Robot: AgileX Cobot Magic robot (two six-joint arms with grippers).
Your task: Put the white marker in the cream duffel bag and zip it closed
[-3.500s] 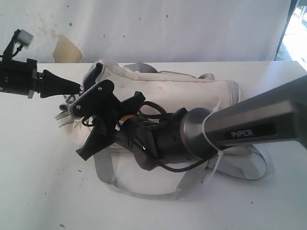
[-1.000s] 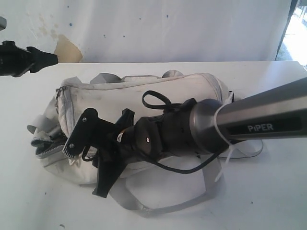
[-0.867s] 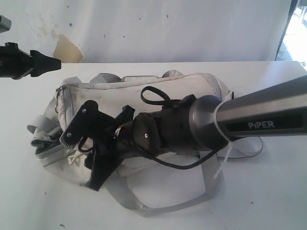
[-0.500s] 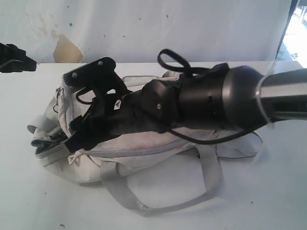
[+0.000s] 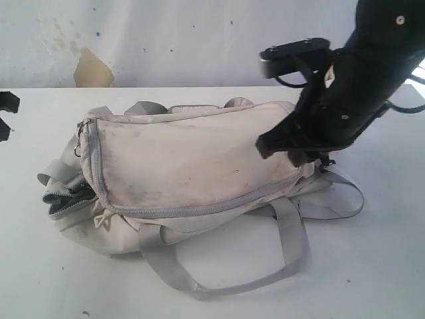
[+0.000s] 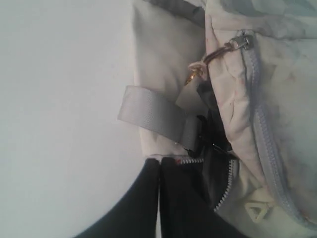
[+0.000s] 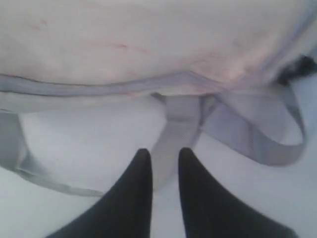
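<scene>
cream bag [image 5: 192, 166] lies on the table [image 5: 372, 266], long zip [image 5: 199, 207] run shut, prob why both arms sit clear of it. marker not in sight, likely inside. end pocket zip [image 5: 66, 199] seems to gape, tho it's blurry. left end effector [image 6: 159, 163] pinched closed on nothing, near that end; right end effector [image 7: 163, 153] slightly parted, empty, above a strap [image 7: 181, 124].

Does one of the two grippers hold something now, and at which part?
Nothing is held. The left gripper is shut, empty, beside the cream duffel bag; the right gripper hangs slightly open, empty.
</scene>
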